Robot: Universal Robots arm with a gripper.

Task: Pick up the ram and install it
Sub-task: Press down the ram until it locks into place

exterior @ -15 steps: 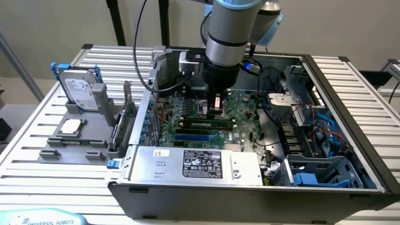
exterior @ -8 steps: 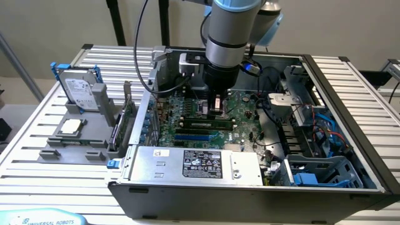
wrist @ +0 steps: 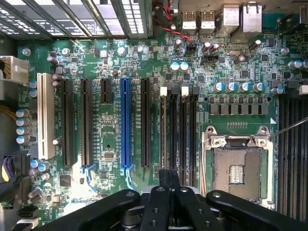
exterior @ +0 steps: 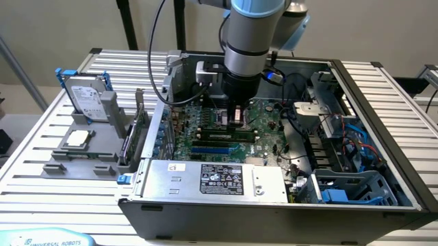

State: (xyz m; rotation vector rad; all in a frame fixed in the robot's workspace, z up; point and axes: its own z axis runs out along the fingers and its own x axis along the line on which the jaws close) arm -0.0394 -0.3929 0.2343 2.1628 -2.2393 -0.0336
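Observation:
The ram (exterior: pixel 222 135), a narrow green stick with dark chips, lies along the black memory slots (wrist: pixel 178 130) of the motherboard (exterior: pixel 263 128), inside the open computer case (exterior: pixel 383 154). My gripper (exterior: pixel 231 114) hangs over the board just behind the ram, by the empty processor socket (wrist: pixel 238 166). Its black fingers (wrist: pixel 161 192) are pressed together with nothing between them; the gripper (wrist: pixel 168 175) stands shut a little above the board, at the end of the memory slots.
A silver power supply (exterior: pixel 219 179) fills the case front. Cables and blue drive bays (exterior: pixel 342 148) crowd the exterior view's right. Outside the case on the left, a grey holder (exterior: pixel 75 159) carries a hard drive (exterior: pixel 89 97), a processor chip (exterior: pixel 77 137) and an upright green card (exterior: pixel 140 128).

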